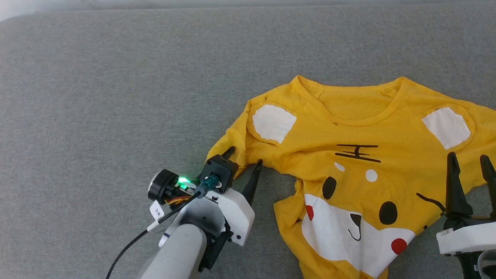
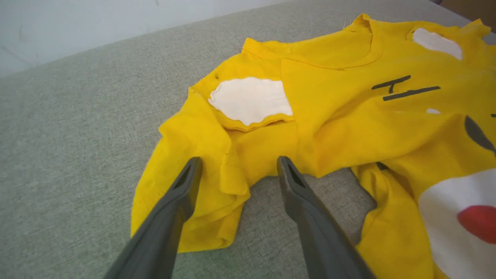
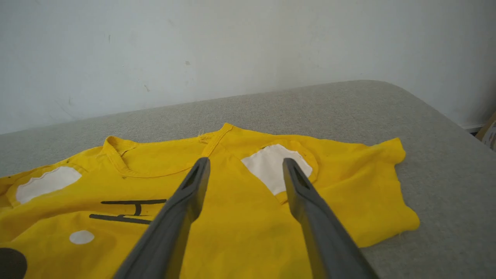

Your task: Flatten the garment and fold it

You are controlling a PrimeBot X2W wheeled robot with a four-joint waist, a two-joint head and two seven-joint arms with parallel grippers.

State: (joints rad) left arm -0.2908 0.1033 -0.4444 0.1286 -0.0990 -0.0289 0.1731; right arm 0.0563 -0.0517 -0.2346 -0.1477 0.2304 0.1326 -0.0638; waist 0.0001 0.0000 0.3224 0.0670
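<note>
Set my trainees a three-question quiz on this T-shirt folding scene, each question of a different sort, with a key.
1. True or false: the left gripper is shut on the yellow T-shirt.
2. Which sleeve lies bunched up? A: the one on the robot's left. B: the one on the robot's right.
3. What colour are the shirt's ear patches?
Key: 1 false, its jaws stand open; 2 A, the sleeve between the left gripper's fingers; 3 white.

On the grey fabric-covered table [image 1: 116, 77] the bright yellow short-sleeved T-shirt [image 1: 348, 128] lies print up, right of centre, collar toward the far edge. The left pincer [image 1: 245, 155] straddles its bunched left sleeve. The right pincer [image 1: 468, 156] stands over its right side. A pale wall [image 3: 232, 46] rises behind the table.
</note>
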